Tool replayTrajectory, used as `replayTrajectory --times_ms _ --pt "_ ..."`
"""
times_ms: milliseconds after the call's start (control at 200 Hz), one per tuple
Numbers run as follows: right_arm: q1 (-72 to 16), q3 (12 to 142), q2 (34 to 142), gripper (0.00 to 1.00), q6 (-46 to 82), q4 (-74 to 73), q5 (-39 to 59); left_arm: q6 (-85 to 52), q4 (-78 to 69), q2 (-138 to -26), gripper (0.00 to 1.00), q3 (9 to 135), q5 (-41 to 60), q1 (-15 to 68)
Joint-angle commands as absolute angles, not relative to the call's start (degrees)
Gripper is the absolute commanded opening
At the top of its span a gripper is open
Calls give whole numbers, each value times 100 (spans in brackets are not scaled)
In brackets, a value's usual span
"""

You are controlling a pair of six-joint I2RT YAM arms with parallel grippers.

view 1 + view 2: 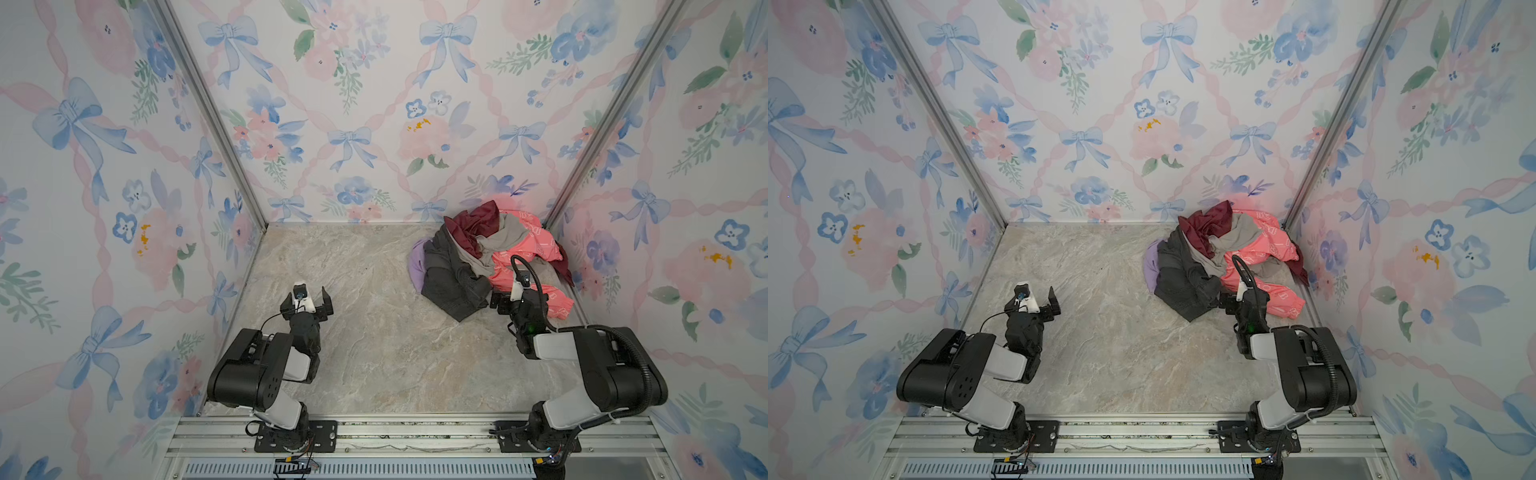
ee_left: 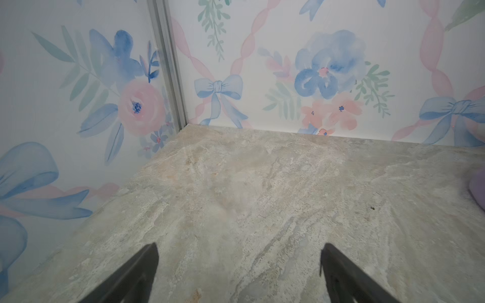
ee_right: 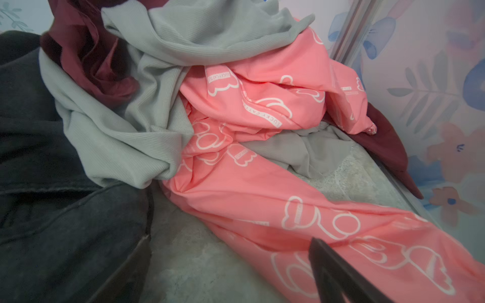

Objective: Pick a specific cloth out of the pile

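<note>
The pile (image 1: 490, 257) sits in the far right corner of the table (image 1: 374, 332). Its right side presses close to the side wall (image 1: 665, 208) and its back lies near the rear wall (image 1: 374, 124). The middle and left of the table lie bare up to the aluminium rail (image 1: 415, 432) at the near edge.

The cloth (image 1: 415, 266) shows only as a small lavender fold on the pile's left edge, tucked under the dark grey garment (image 1: 449, 282) and facing the open table. The left wrist view catches a sliver of it (image 2: 479, 189) at the frame's border.

The left jaws stand spread wide and empty over bare table near the left wall, well apart from the pile. The right jaws are also spread, gripping nothing, at the pile's near edge. In the right wrist view one finger hangs over the dark grey garment (image 3: 52, 210), the other over the coral-pink garment (image 3: 262, 196), with a strip of table (image 3: 189, 262) between them.

The table has a mottled, stone-like beige surface. The dark grey piece looks thick and matte, with a stitched seam. The beige-grey garment (image 3: 157, 118) is finely ribbed and drapes in soft folds. The coral-pink fabric is smooth, with white outline print. A maroon garment (image 3: 86, 65) crumples on top.
</note>
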State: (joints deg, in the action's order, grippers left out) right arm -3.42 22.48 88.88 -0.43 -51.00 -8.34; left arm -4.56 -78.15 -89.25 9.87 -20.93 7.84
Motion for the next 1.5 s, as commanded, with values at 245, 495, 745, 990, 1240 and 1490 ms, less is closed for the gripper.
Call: replayTrajectory --times_ms 245,495,745,990,1240,1490 --pt "-341 2259 8868 97 4 -5159 -861 -471 -7893 -8891 98 1009 -2088 782" --pt "-335 2254 8868 97 8 -5159 -861 -481 -7896 -8902 98 1006 -2052 761" --pt "-360 2273 8868 97 0 -5133 -891 -470 -7888 -8921 98 1030 -2162 812" --pt "-352 2266 8868 97 7 -5145 -881 -395 -7932 -8938 98 1023 -2533 998" --pt "-351 2259 8868 97 9 -5155 -874 -211 -8210 -8948 98 896 -2857 1228" --pt "-473 2184 8832 97 -65 -5268 -1127 -193 -8207 -8924 98 879 -2964 1300"
